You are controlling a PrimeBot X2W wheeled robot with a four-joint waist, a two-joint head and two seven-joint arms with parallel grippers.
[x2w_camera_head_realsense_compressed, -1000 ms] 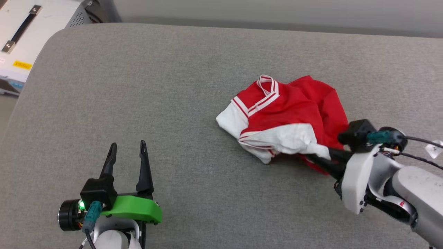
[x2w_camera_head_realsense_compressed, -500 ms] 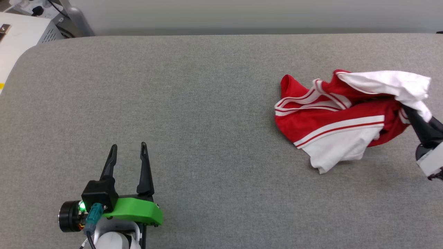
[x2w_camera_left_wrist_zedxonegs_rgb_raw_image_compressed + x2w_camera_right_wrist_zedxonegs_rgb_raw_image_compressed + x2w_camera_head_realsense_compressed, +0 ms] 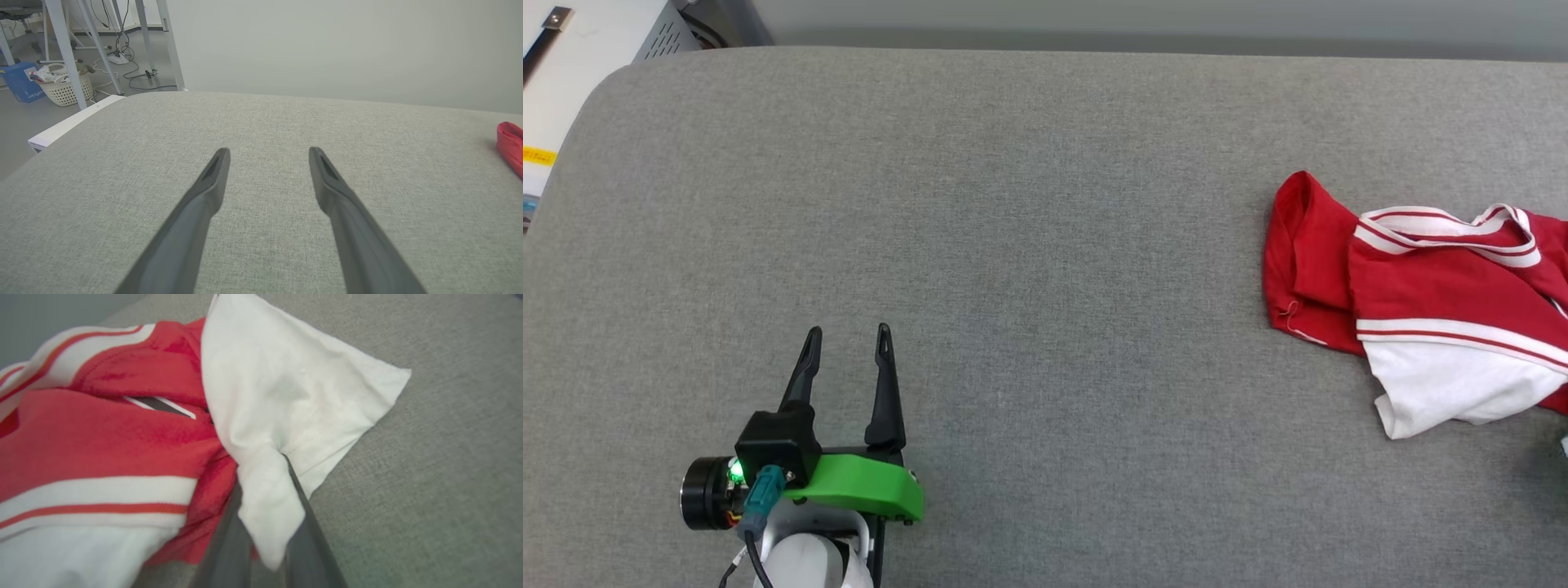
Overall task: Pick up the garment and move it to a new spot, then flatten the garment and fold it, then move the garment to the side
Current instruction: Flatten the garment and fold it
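Note:
The garment point(image 3: 1421, 286), a crumpled red jersey with white sleeves and striped trim, lies on the grey surface at the head view's right edge, partly cut off. In the right wrist view my right gripper point(image 3: 263, 486) is shut on a white sleeve of the garment point(image 3: 286, 396), the cloth pinched between its two dark fingers. My left gripper point(image 3: 847, 355) stands open at the lower left, far from the garment, nothing between its fingers point(image 3: 212, 179). A red corner of the garment point(image 3: 510, 147) shows at the left wrist view's right edge.
The grey padded surface point(image 3: 1013, 245) spreads wide between my left gripper and the garment. A white cabinet point(image 3: 572, 49) stands beyond its far left corner. The left wrist view shows table legs point(image 3: 65, 45), a woven basket point(image 3: 67, 87) and cables on the floor beyond the surface.
The garment has travelled to the right, dragged by my right gripper, whose arm has left the head view. The head camera has shifted too. My left gripper has moved a little, still open.

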